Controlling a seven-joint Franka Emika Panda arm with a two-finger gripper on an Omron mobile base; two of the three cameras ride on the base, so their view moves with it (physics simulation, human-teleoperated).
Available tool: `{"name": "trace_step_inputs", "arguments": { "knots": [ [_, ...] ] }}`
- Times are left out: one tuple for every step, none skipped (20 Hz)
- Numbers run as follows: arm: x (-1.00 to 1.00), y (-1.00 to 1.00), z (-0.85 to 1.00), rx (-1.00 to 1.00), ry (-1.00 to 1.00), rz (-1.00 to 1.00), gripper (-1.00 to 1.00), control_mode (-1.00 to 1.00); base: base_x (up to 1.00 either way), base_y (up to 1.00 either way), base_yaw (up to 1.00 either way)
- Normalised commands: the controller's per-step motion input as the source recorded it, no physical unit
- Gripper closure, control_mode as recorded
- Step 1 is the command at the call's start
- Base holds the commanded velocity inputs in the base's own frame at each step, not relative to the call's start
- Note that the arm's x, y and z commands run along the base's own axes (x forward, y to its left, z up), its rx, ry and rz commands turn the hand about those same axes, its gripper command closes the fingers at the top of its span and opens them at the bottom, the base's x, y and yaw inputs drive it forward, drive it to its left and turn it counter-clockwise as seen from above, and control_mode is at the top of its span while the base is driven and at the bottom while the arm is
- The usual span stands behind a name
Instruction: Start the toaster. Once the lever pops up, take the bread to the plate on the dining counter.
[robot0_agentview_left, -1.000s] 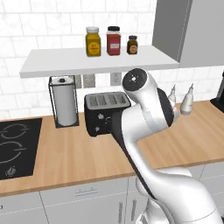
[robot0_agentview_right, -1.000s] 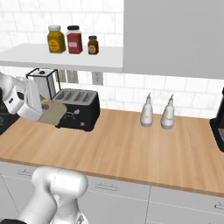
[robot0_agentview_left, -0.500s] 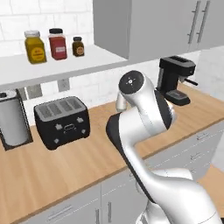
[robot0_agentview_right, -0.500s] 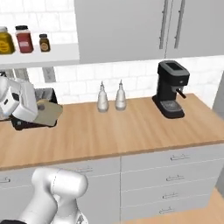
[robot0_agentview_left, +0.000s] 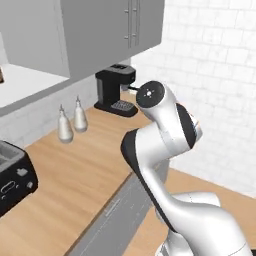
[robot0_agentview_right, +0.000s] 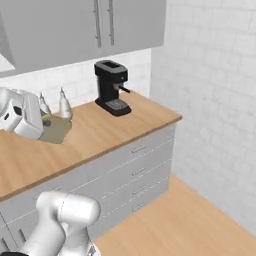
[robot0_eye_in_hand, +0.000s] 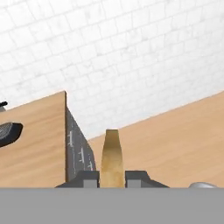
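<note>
Pincer (robot0_eye_in_hand: 112, 175) grips the bread (robot0_eye_in_hand: 111, 157) edge-on between its closed tips, above the wooden surface (robot0_agentview_right: 100, 130). Nearby, a black coffee machine (robot0_agentview_right: 112, 87) stands on that surface, the toaster (robot0_agentview_left: 12, 177) further along it.

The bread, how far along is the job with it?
Done: the bread is out of the toaster. In hand: the fingers are shut on the slice, edge-on in the hand view. Left: setting it on the plate.
</note>
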Motion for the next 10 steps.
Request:
{"name": "trace_step_inputs", "arguments": {
  "knots": [
    [0.0, 0.0, 0.0, 0.0, 0.0, 0.0, 1.0, 1.0, -0.41, -0.24, -0.68],
    [0.0, 0.0, 0.0, 0.0, 0.0, 0.0, 1.0, 1.0, -0.38, -0.24, -0.69],
    [0.0, 0.0, 0.0, 0.0, 0.0, 0.0, 1.0, 1.0, -0.37, -0.26, -0.69],
    [0.0, 0.0, 0.0, 0.0, 0.0, 0.0, 1.0, 1.0, -0.37, -0.28, -0.68],
    [0.0, 0.0, 0.0, 0.0, 0.0, 0.0, 1.0, 1.0, -0.37, -0.31, -0.68],
    [0.0, 0.0, 0.0, 0.0, 0.0, 0.0, 1.0, 1.0, -0.36, -0.32, -0.69],
    [0.0, 0.0, 0.0, 0.0, 0.0, 0.0, 1.0, 1.0, -0.36, -0.34, -0.69],
    [0.0, 0.0, 0.0, 0.0, 0.0, 0.0, 1.0, 1.0, -0.36, -0.34, -0.69],
    [0.0, 0.0, 0.0, 0.0, 0.0, 0.0, 1.0, 1.0, -0.35, -0.34, -0.7],
    [0.0, 0.0, 0.0, 0.0, 0.0, 0.0, 1.0, 1.0, -0.34, -0.34, -0.71]
  ]
}}
